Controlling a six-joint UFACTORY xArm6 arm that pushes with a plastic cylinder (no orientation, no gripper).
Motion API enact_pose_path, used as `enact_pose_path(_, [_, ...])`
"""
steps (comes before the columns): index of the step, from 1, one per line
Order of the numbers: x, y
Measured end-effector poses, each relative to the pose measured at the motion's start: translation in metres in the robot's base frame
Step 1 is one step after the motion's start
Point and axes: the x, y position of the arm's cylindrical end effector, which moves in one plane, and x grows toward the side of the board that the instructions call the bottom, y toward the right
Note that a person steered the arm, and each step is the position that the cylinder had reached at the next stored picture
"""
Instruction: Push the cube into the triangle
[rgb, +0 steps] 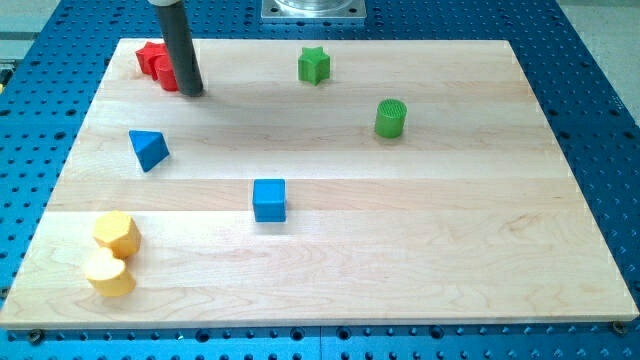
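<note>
A blue cube (269, 199) sits near the middle of the wooden board (420, 230), a little toward the view's bottom. A blue triangle block (148, 149) lies to its upper left, apart from it. My tip (191, 92) rests on the board at the view's top left, above and right of the triangle and far from the cube. The rod rises out of the view's top.
Two red blocks (157, 63) sit just left of my tip, one star-shaped, partly hidden by the rod. A green star (313, 65) is at top centre, a green cylinder (390, 118) at right. Two yellow blocks (116, 233) (108, 274) lie at bottom left.
</note>
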Motion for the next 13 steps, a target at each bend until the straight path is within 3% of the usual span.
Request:
enact_pose_path(1, [0.001,0.001])
enact_pose_path(2, [0.037,0.059])
enact_pose_path(4, [0.167,0.18])
enact_pose_path(5, [0.224,0.173])
enact_pose_path(6, [0.241,0.117])
enact_pose_path(7, [0.225,0.106])
enact_pose_path(9, [0.221,0.178])
enact_pose_path(13, [0.163,0.045])
